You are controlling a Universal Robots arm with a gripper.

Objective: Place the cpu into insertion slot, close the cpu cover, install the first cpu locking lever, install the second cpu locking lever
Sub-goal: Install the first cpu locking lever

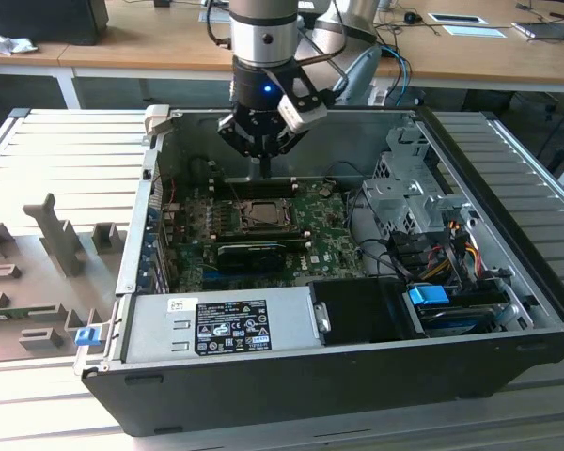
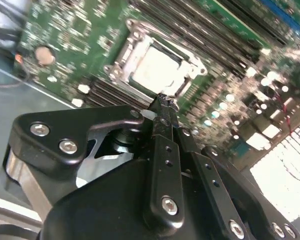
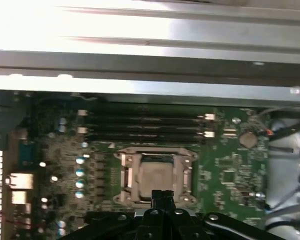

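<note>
Grey slatted table (image 1: 38,150): carries an open black computer case (image 1: 357,376), lying on its side with the interior facing up.

Arm (image 1: 263,38): comes down into the case from above, near the far wall.

Power supply (image 1: 216,324): a silver box along the near wall of the case, at the exterior view's left.

Drive cage (image 1: 404,188): bare metal, at the exterior view's right, with coloured cables just below it.

Green board (image 1: 329,249): lies flat on the case floor. Long black memory slots (image 3: 145,127) run side by side between the socket and the far wall.

Gripper (image 2: 162,102): the black fingers are pressed together to a single narrow tip, with nothing seen between them. In the exterior view the tip hangs above the socket. In both wrist views it sits at the socket's edge. Contact cannot be told.

Slot (image 1: 247,214): a metal-rimmed square near the middle of the board.

Cover (image 3: 125,172): the silver frame lies flat over the slot, closed around the chip.

Cpu (image 2: 157,67): seated in the slot, its pale face showing through the cover's opening.
</note>
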